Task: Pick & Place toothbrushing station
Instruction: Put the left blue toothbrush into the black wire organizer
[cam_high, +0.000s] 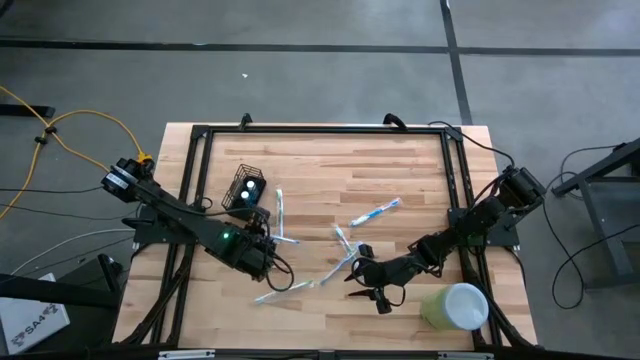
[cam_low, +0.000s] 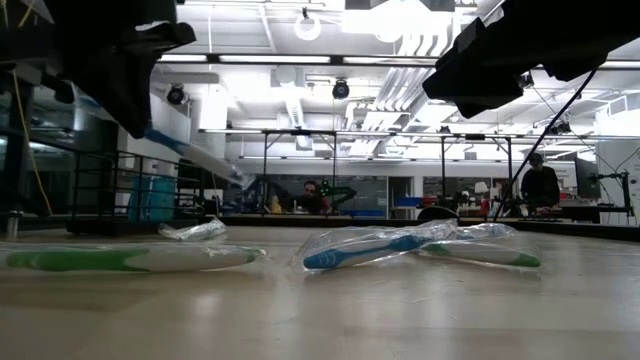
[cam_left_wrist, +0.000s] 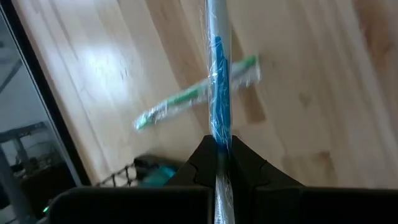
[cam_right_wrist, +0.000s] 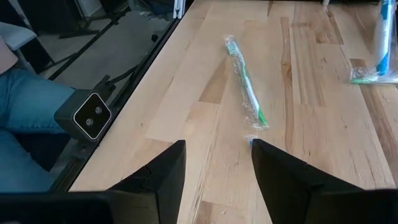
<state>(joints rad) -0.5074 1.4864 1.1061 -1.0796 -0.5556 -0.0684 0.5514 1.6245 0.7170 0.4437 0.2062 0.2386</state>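
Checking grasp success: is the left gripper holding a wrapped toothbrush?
Yes: the left gripper is shut on the blue wrapped toothbrush, lifted above the table.

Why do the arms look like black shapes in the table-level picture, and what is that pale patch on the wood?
Low view: the ceiling lights behind backlight the arms, so they read as silhouettes. Left wrist view: the pale patch is glare on the table, beside the wrapped toothbrush that the left gripper clamps. Right wrist view: even light around the open right gripper, no glare.
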